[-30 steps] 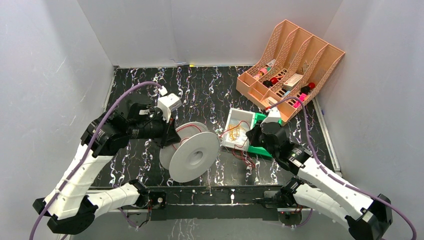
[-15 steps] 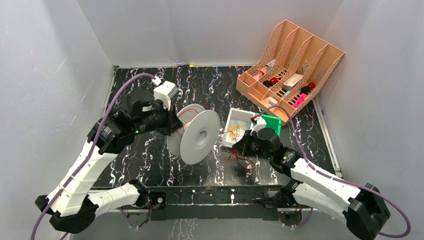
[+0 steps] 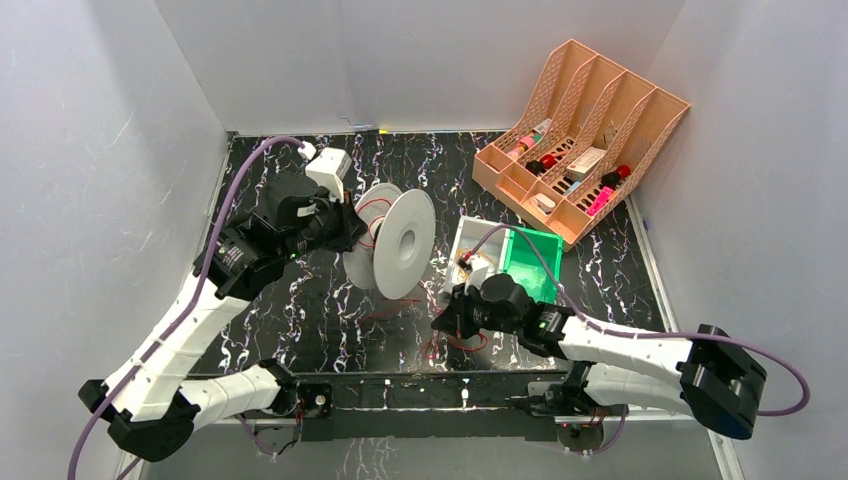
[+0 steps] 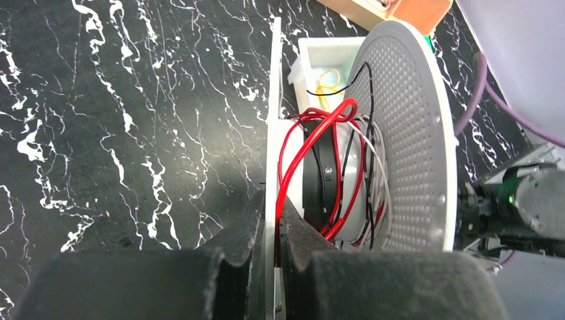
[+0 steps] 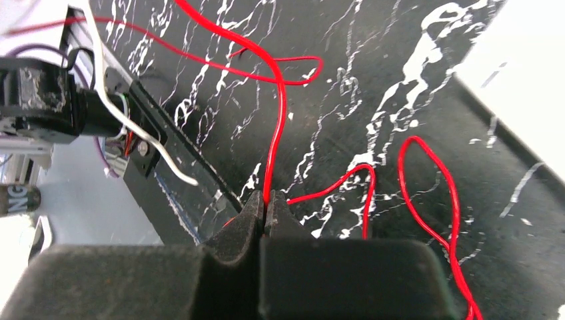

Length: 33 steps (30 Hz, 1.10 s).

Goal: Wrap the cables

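Note:
A grey spool (image 3: 405, 243) with two round flanges stands on edge above the middle of the table. My left gripper (image 3: 345, 225) is shut on the thin near flange (image 4: 272, 133), with a strand of red cable pressed against it at the jaws (image 4: 272, 213). Red cables (image 4: 293, 160) loop round the spool's core beside black and white wires. My right gripper (image 3: 445, 320) sits low near the table's front edge, shut on one red cable (image 5: 273, 133) that rises from its tips (image 5: 266, 200). More red cable loops (image 5: 426, 193) lie loose on the black marbled table (image 3: 300, 300).
A white tray (image 3: 462, 238) holding yellow wires (image 3: 478, 265) and a green box (image 3: 530, 255) sit right of the spool. A peach divided organizer (image 3: 585, 140) stands at the back right. The black front rail (image 5: 173, 153) runs close beside my right gripper.
My left arm has carried the spool away from the front edge and turned it more edge-on. My right arm has moved from the tray leftward and nearer the front edge, holding the red cable.

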### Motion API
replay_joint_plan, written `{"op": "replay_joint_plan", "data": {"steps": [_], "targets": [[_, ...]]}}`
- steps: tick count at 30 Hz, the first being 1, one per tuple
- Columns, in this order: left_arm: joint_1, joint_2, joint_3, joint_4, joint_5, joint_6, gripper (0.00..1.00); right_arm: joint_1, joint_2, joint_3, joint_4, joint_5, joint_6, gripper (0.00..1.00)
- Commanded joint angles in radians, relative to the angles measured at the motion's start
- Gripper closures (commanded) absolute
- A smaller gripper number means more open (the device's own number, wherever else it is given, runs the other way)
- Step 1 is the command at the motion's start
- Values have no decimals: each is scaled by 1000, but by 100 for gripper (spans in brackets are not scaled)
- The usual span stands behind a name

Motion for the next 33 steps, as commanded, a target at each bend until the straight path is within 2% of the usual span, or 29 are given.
{"op": "replay_joint_plan", "data": {"steps": [1,8,16,24,33], "targets": [[2,-13,-3,139,-74,-32,100,66,12,58,128,14,9,100],[2,-13,-62,178,-189,-22,100,139,18,59,323,-72,21,97],[2,-11,-108,195,-210,-18,100,154,70,44,608,-182,113,94],[2,-5,-149,197,-224,-8,100,164,198,70,920,-246,220,88],[2,-10,-194,194,-253,9,100,174,313,184,1056,-252,251,79]]}}
